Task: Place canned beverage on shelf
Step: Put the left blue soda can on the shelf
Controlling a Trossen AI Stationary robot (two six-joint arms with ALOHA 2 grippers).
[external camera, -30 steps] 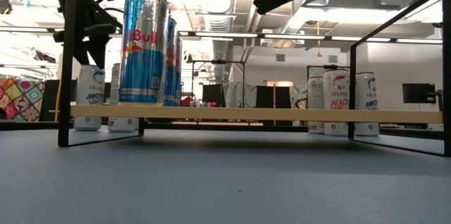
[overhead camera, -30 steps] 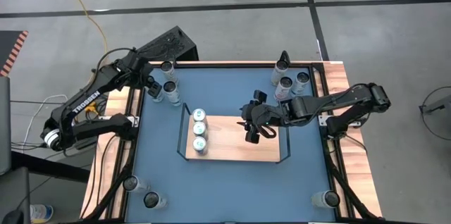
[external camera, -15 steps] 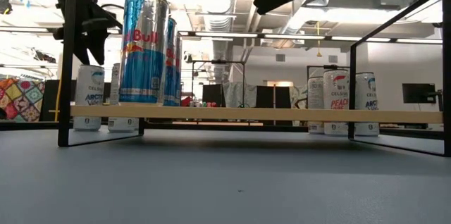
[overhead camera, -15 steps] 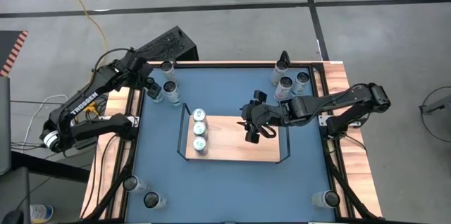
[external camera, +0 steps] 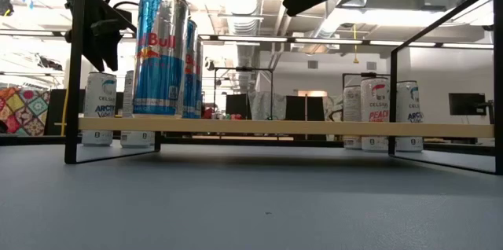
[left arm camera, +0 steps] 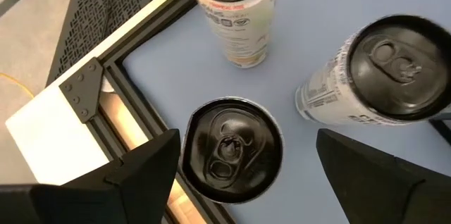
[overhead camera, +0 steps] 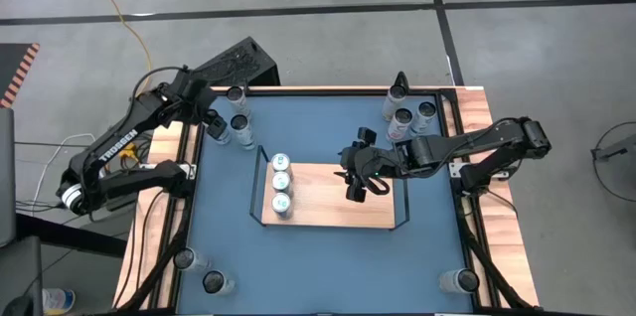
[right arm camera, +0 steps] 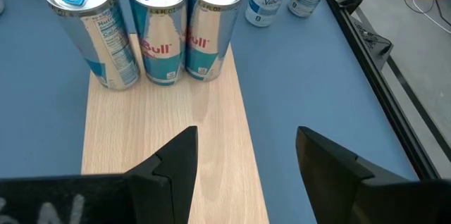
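The shelf (overhead camera: 343, 202), a light-wood board in a black wire frame, lies mid-table. Three Red Bull cans (overhead camera: 281, 183) stand upright on its left end, and they also show in the right wrist view (right arm camera: 163, 27). My right gripper (overhead camera: 356, 183) hovers open and empty over the board's middle (right arm camera: 211, 132). My left gripper (overhead camera: 211, 122) is open above three white cans at the table's far left corner. In the left wrist view its fingers stand on either side of a black-topped can (left arm camera: 232, 150), above it and apart from it. The two other cans (left arm camera: 384, 69) (left arm camera: 236, 5) stand close by.
Several cans (overhead camera: 405, 115) stand at the far right corner. Two cans (overhead camera: 199, 270) stand at the near left corner and one can (overhead camera: 462, 279) at the near right. The shelf's raised end rails (external camera: 77, 69) frame the board, and the board's right part is bare wood.
My left gripper has shifted slightly above the cans at the far left corner, still open.
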